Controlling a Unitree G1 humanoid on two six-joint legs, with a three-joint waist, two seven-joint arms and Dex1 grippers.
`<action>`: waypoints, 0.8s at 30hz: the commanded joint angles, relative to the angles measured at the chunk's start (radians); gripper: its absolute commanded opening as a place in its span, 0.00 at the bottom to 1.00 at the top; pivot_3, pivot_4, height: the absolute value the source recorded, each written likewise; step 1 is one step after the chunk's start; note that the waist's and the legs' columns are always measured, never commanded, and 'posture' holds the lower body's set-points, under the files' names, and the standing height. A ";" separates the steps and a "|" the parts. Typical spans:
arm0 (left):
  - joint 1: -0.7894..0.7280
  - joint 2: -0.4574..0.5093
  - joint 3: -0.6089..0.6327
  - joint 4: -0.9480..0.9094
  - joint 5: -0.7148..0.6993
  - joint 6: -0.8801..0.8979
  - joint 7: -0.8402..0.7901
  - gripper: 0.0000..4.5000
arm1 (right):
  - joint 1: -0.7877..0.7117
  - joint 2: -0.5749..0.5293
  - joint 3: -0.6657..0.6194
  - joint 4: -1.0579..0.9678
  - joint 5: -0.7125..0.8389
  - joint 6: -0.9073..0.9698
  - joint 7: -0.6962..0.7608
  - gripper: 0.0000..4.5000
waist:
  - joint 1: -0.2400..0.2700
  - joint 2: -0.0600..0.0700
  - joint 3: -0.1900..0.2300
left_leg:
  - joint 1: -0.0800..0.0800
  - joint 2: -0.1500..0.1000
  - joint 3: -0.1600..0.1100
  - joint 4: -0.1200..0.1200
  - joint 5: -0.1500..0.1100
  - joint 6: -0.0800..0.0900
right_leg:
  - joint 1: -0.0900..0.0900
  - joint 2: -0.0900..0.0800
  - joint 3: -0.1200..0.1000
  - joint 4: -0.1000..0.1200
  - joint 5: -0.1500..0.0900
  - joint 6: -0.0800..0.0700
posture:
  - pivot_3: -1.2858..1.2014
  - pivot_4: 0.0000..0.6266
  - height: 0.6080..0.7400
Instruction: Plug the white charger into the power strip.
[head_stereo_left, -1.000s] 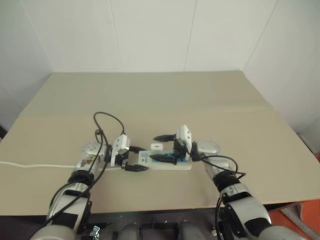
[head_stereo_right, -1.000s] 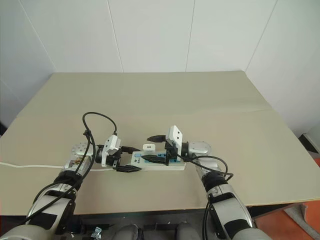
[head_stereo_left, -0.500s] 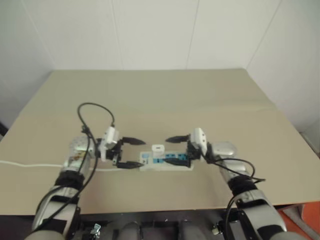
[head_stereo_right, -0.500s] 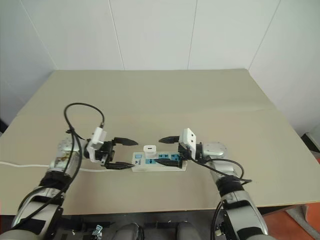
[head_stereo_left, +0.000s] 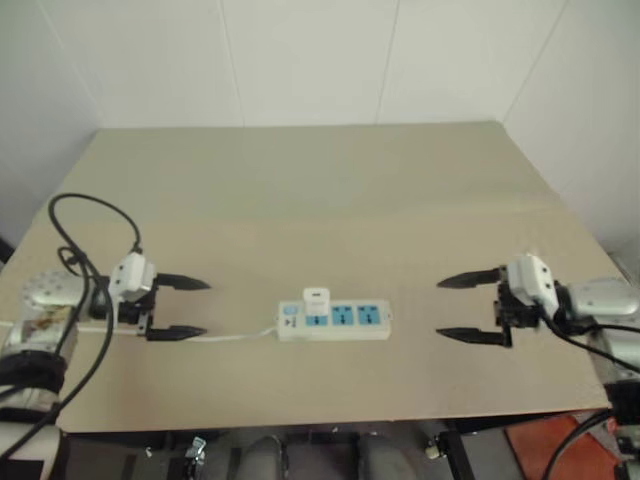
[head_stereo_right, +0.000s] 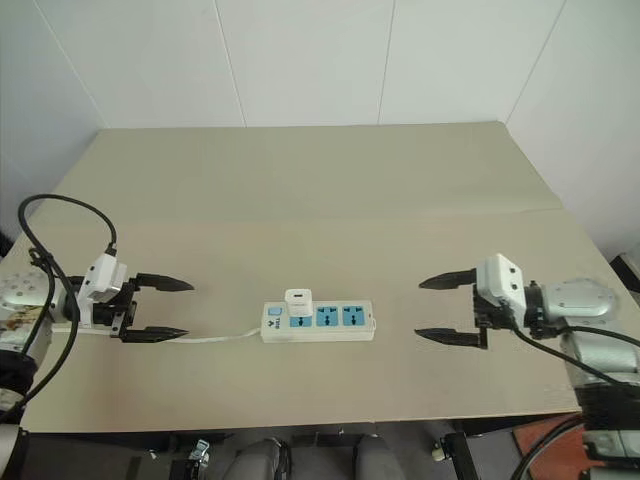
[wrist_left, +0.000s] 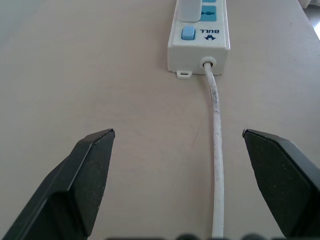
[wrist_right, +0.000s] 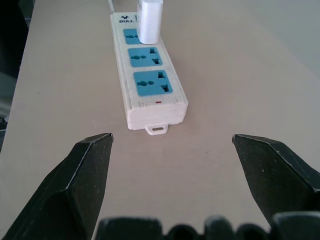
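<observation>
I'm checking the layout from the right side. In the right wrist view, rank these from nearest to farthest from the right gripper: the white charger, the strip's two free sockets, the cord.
1. Free sockets on the power strip, at its near end.
2. White charger, plugged into the far socket.
3. Cord, leaving the strip's far end.

Ahead of my left gripper (head_stereo_right: 158, 308), fingers spread wide, the only thing in the lane is the thin white cord (wrist_left: 216, 145), running along the table (head_stereo_right: 330, 200) straight to the switch end of the power strip (head_stereo_right: 318, 322). My right gripper (head_stereo_right: 446, 307), also spread, has bare tabletop between it and the strip's near end. The white charger (head_stereo_right: 298, 303) stands upright in the socket farthest from that pincer, the one obstacle above the strip. Beyond the strip, away from me, the table lies open.
</observation>
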 joint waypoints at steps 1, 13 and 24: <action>0.004 -0.008 0.015 -0.009 0.014 -0.028 -0.003 0.99 | 0.026 -0.049 -0.061 -0.087 0.039 0.064 -0.016 1.00 | 0.000 0.000 0.000 | 0.000 0.000 0.000 0.000 0.000 0.000 | 0.000 0.000 0.000 0.000 0.000 0.000 | 0.52 0.24 1.00; -0.033 -0.046 0.007 -0.020 0.037 0.009 -0.003 0.99 | 0.150 -0.100 -0.175 -0.205 0.055 0.142 -0.069 1.00 | 0.014 -0.001 0.000 | -0.001 0.000 0.002 0.001 0.000 0.000 | 0.000 0.001 0.000 0.000 0.000 0.000 | 0.52 0.24 1.00; -0.024 -0.055 0.013 -0.035 0.049 0.024 -0.003 0.99 | 0.245 -0.099 -0.245 -0.251 0.059 0.137 -0.100 1.00 | 0.013 -0.001 0.000 | -0.001 0.000 0.003 0.002 0.000 0.000 | 0.001 0.001 0.000 0.000 0.000 0.000 | 0.52 0.24 1.00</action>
